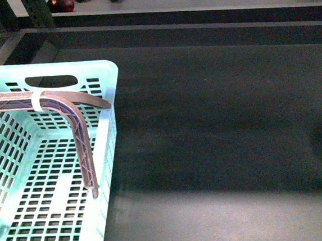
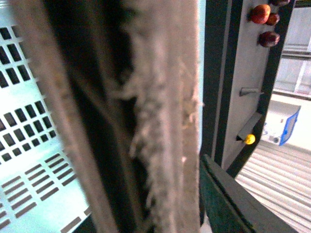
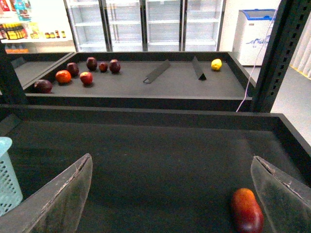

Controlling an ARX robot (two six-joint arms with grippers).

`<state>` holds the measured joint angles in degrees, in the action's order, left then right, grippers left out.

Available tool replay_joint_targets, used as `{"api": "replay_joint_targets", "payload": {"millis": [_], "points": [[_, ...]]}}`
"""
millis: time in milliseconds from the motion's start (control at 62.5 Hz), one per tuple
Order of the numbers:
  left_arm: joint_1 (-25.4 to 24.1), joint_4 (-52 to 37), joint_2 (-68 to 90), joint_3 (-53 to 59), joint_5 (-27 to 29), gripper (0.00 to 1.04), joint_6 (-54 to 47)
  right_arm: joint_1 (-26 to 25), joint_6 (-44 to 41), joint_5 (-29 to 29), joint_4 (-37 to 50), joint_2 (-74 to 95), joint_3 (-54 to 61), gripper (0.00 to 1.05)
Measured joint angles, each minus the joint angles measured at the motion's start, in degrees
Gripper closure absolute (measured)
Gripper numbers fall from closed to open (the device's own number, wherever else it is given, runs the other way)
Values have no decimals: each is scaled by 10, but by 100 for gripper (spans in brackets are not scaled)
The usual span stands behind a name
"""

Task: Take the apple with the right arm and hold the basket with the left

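My right claw (image 3: pixel 171 158) is spread; apple (image 3: pixel 247 212) sits off-centre, just beside one finger (image 3: pixel 279 191), so I'd shift sideways first. my left claw (image 1: pixel 102 148) is closed on the basket (image 1: pixel 10 71) handle.

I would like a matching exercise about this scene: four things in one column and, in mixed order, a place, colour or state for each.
1 basket
2 apple
3 yellow fruit
4 right gripper

a open, holding nothing
b far shelf
c red, near tray
d pale turquoise

Pairs: 1-d, 2-c, 3-b, 4-a
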<state>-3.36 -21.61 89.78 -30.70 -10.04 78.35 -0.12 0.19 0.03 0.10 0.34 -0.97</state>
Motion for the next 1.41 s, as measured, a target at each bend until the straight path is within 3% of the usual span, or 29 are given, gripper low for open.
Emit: {"api": "replay_joint_targets", "payload": {"millis": [96,176,672,848,1104,1408], "points": [[1,0,8,-5,2,92,0,0,0,0,0,0,0,9],[6,5,10,-15,1,98,23,0,0,0,0,0,0,9],[112,84,-56,-90,-23,99,-36,0,0,0,0,0,0,9],[198,154,-74,-151,-38,99,-103,0,0,0,0,0,0,9],[308,168,-78,-177,-41,99,-133,0,0,0,0,0,0,9],[377,163,-78,-201,-32,99,-138,0,0,0,0,0,0,9]]}}
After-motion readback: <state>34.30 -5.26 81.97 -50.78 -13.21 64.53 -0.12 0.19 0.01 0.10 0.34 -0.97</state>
